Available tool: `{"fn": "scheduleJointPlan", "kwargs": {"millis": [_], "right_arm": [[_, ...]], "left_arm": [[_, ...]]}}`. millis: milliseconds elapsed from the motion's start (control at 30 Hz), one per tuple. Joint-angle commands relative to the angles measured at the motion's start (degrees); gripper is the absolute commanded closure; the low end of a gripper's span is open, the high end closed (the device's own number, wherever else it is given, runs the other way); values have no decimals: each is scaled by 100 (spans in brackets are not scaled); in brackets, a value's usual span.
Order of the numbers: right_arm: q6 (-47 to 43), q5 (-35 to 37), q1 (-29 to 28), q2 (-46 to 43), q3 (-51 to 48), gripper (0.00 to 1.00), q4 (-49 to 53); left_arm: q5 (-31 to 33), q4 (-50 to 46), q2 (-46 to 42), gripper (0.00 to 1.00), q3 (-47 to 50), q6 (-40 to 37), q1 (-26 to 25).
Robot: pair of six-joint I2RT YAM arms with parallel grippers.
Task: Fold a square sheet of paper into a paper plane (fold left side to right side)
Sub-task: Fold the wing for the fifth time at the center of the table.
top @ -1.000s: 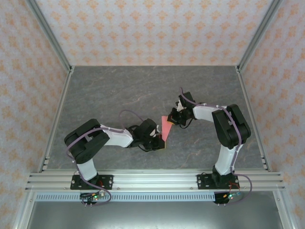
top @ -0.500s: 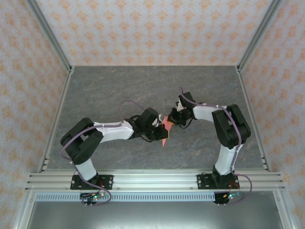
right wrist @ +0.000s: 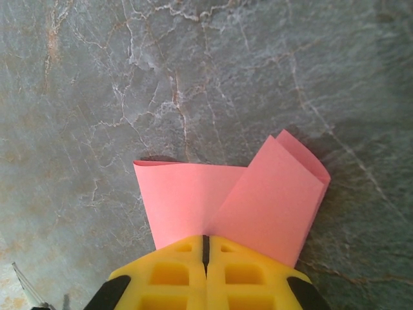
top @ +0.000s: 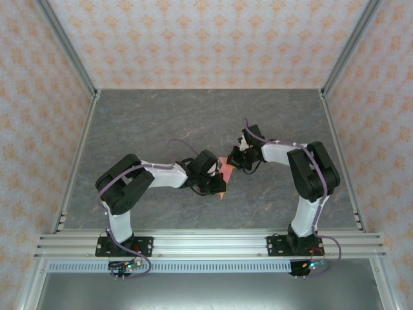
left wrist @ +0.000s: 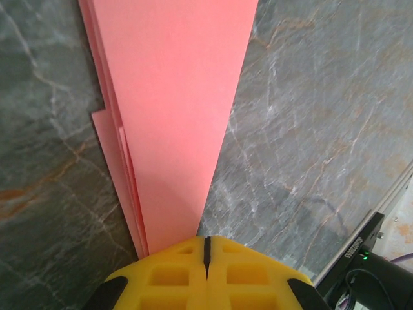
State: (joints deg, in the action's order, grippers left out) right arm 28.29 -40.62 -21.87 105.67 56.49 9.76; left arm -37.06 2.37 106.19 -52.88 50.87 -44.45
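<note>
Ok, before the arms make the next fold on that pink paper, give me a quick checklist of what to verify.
1. Left fingers shut on the pink paper: ok.
2. Right fingers shut on the paper's other end: ok.
3. Layer edges lined up: not ok, a lower layer sticks out beside the left fingers.
4. Paper lying flat: not ok, a flap curls by the right fingers.
5. Centre crease pressed sharp: cannot tell.
</note>
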Motion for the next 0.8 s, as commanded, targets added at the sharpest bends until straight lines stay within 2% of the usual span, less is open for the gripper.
{"fn": "scheduleJointPlan", "kwargs": {"millis": [0,200,367,567,767], "right_arm": [[-68,428,-7,-347,-173,100,122],[-111,539,-19,-1129,-534,100,269],[38,358,-288,-1440,-944,100,58],[394,315,-701,-1280,-1085,100,-409],[288,437,-732,-796,-993,100,-450]], "left_arm": [[211,-382,151,100,92,-121,-93],[370,-426,169,100,212,-99,-117],[401,-395,147,100,237,-97,-140],[419,-403,135,100,220,-112,-151],[436,-395,103,100,286,-73,-153]]}}
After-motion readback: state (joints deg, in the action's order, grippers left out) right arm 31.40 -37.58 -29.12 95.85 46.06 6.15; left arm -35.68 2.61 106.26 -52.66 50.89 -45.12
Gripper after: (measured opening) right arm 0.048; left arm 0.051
